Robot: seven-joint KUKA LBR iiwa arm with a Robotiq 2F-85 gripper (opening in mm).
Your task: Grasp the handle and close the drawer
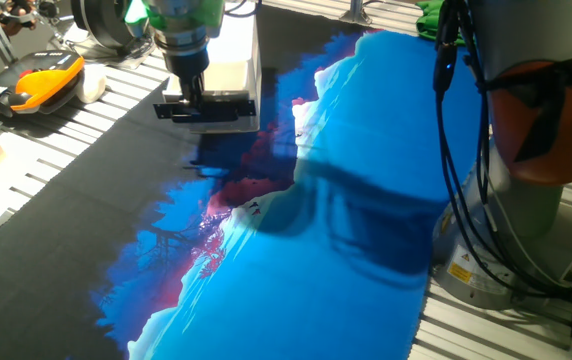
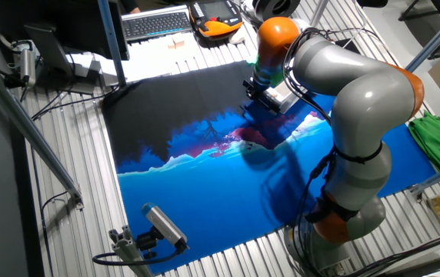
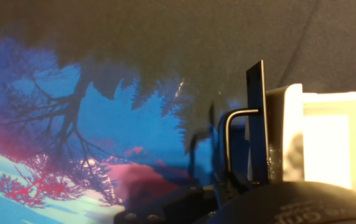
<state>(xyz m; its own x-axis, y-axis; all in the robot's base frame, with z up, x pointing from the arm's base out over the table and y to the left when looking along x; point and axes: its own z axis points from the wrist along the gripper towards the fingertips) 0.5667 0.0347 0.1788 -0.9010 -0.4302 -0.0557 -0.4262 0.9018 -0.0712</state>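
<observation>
The small white drawer (image 1: pixel 232 78) sticks out of its white cabinet (image 1: pixel 238 30) at the far edge of the cloth. Its black front edge carries the black handle (image 1: pixel 209 111). My gripper (image 1: pixel 193 97) comes down from above onto the left part of the handle, and its fingers look closed around it. In the hand view the thin handle bar (image 3: pixel 228 140) stands just before the black front plate (image 3: pixel 257 121) of the drawer (image 3: pixel 318 146), and runs down into my gripper (image 3: pixel 228 185). The other fixed view shows the gripper (image 2: pixel 255 94) at the drawer (image 2: pixel 285 98).
A black and blue printed cloth (image 1: pixel 296 250) covers the table. An orange-black device (image 1: pixel 36 80) and a small white block (image 1: pixel 92 83) lie at the far left. The arm's grey base (image 1: pixel 536 150) and cables (image 1: pixel 466 200) stand at the right. A keyboard (image 2: pixel 155 25) is behind.
</observation>
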